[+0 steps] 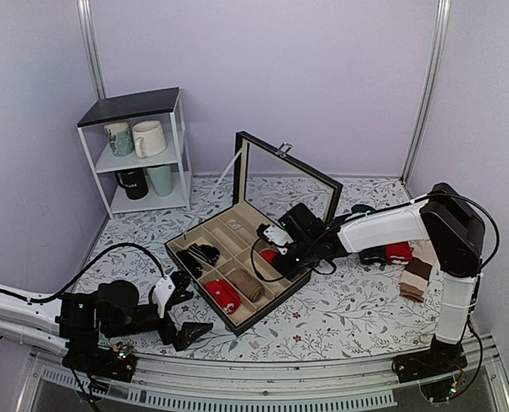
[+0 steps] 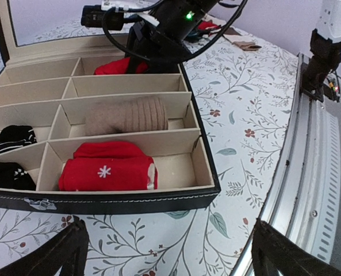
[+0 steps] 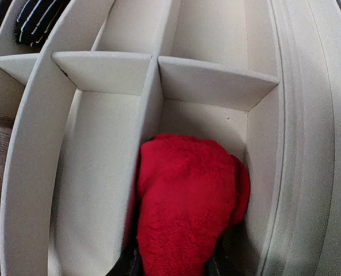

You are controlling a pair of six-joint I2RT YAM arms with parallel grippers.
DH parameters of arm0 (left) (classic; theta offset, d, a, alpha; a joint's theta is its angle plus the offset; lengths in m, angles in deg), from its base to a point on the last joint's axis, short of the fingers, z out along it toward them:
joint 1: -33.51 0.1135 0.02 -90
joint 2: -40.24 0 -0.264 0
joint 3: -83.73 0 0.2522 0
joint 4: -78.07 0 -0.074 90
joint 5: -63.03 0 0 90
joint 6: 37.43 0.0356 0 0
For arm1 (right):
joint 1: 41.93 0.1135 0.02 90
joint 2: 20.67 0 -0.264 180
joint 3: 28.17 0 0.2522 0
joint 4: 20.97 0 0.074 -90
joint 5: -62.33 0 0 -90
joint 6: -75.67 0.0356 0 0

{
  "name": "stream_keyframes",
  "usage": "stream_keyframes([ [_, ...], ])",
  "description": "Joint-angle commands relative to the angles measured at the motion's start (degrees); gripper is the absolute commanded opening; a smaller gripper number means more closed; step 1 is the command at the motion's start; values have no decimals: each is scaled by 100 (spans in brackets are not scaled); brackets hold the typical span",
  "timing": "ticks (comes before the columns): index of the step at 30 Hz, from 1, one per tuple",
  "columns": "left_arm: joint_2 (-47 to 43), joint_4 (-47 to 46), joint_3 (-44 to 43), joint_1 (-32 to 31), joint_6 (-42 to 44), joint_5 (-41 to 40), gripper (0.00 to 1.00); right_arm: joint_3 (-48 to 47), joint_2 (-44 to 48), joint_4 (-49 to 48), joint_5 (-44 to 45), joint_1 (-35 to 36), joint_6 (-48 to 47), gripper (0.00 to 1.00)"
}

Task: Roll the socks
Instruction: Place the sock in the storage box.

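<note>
The socks [image 3: 187, 195] are a rolled bright red bundle, sitting in a far compartment of the open black box [image 1: 263, 307]. Only red knit shows; the beige end is hidden. My right gripper [image 3: 173, 267] is opening at the bundle, with its dark fingers on either side of the bundle's lower end. In the top view the right gripper [image 1: 281, 247] reaches into the box beside the red bundle [image 1: 269, 255]. The bundle also shows in the left wrist view [image 2: 115, 66]. My left gripper [image 2: 173, 256] is open and empty, low over the table in front of the box [image 1: 188, 309].
The box also holds a red sock with a white snowflake [image 2: 107, 169], a rolled brown sock [image 2: 130, 115] and black socks [image 1: 201, 254]. Its lid [image 1: 284, 172] stands open. Loose socks [image 1: 390, 253] lie at the right. A shelf with mugs [image 1: 142, 146] stands at the back left.
</note>
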Motion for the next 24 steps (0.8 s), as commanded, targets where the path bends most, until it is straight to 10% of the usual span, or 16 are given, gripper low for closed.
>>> stream_keyframes([
  [1, -46, -119, 81, 73, 36, 0, 99, -145, -143, 656, -207, -20, 250, 30],
  [24, -55, -128, 90, 73, 37, -18, 99, -808, -94, 1219, -148, -104, 699, 48],
])
